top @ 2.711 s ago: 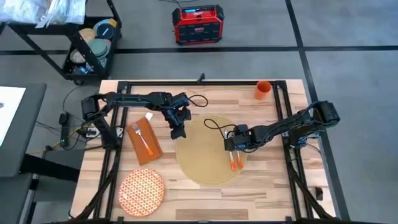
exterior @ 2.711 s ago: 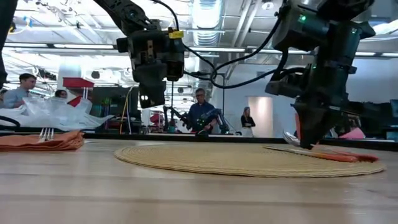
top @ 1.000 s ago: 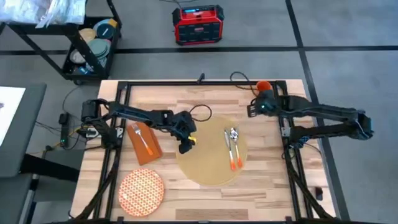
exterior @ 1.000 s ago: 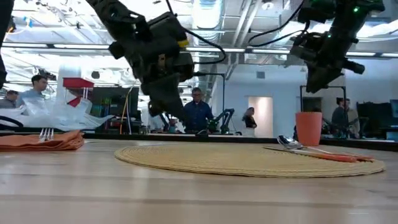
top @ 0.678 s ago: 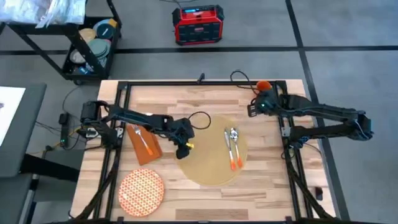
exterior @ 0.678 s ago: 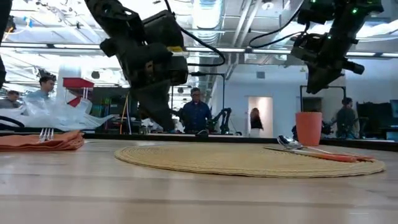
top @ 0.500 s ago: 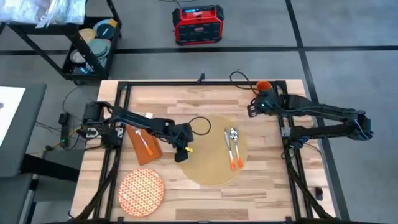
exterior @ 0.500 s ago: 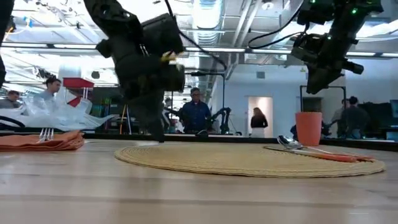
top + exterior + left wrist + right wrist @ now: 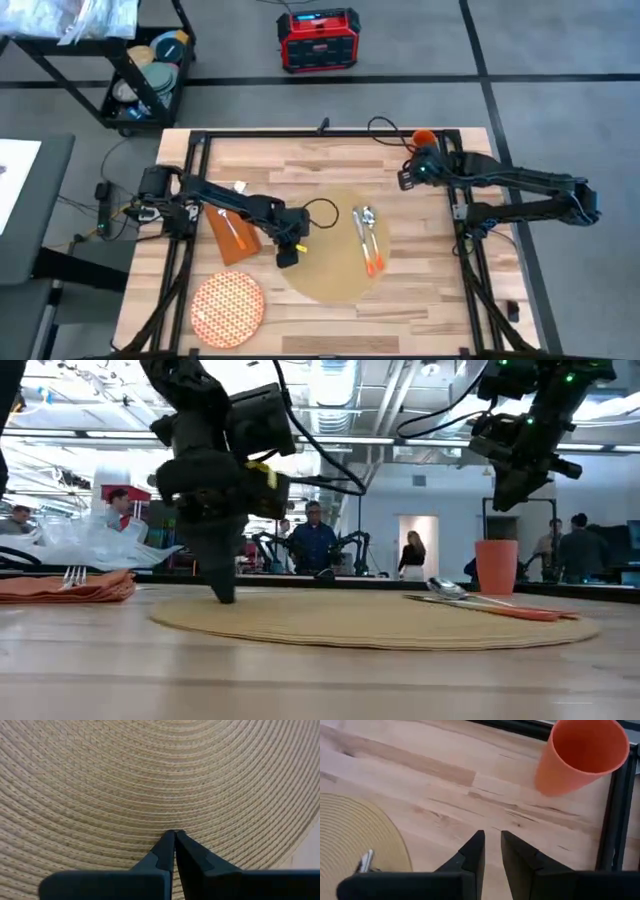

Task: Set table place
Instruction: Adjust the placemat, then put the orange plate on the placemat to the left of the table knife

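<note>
left gripper point(image 9: 286, 257) jaws closed, tips pressed on placemat point(image 9: 335, 262) left edge, right gripper point(image 9: 409, 177) slightly open above bare table point(image 9: 440, 280) near far-right corner cup point(image 9: 423, 136)

Coarse woven-fibre placemat point(image 9: 150, 780), matt smooth orange cup point(image 9: 580, 755), pale grained wooden table point(image 9: 420, 785)

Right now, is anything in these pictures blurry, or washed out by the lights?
Low view: the left gripper on the placemat is smeared by motion, the ceiling lights glare white, and the people behind are soft. High view: evenly lit, with weak shadows on the table. Left wrist view: the placemat's weave is crisp. Right wrist view: the orange cup is sharp.
</note>
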Motion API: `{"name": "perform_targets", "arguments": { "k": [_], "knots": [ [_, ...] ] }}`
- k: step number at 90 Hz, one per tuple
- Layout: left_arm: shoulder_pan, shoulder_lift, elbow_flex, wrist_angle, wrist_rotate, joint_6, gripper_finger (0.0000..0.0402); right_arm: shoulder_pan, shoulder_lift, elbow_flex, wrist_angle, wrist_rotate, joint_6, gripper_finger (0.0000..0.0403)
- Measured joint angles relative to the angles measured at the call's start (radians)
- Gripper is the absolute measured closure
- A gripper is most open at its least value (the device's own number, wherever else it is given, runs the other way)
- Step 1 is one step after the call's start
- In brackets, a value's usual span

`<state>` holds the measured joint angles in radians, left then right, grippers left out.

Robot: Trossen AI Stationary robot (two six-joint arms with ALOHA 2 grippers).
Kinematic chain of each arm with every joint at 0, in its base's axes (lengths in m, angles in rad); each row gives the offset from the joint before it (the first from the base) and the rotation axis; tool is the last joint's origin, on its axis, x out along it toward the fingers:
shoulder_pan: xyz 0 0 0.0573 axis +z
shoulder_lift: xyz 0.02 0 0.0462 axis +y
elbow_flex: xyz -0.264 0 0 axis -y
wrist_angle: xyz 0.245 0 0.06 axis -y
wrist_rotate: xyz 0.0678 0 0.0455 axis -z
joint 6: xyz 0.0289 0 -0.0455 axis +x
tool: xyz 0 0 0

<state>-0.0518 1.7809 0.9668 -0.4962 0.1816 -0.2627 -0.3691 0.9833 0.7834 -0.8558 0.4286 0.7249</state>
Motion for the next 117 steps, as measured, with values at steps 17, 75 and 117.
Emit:
{"name": "perform_targets", "arguments": {
  "k": [17,75,117],
  "knots": [
    [-0.023,0.0,-0.002,-0.084,-0.02,-0.024,0.0402,0.0,0.0,0.0,0.003,-0.013,-0.053,0.0351],
    [-0.085,-0.108,0.204,-0.281,-0.244,-0.364,0.0402,0.003,0.0,0.0,0.025,-0.102,-0.161,0.0351],
    [-0.64,-0.319,-0.024,-0.264,-0.305,-0.981,0.0402,0.068,0.0,0.0,0.073,-0.138,-0.214,0.0351]
  ]
}}
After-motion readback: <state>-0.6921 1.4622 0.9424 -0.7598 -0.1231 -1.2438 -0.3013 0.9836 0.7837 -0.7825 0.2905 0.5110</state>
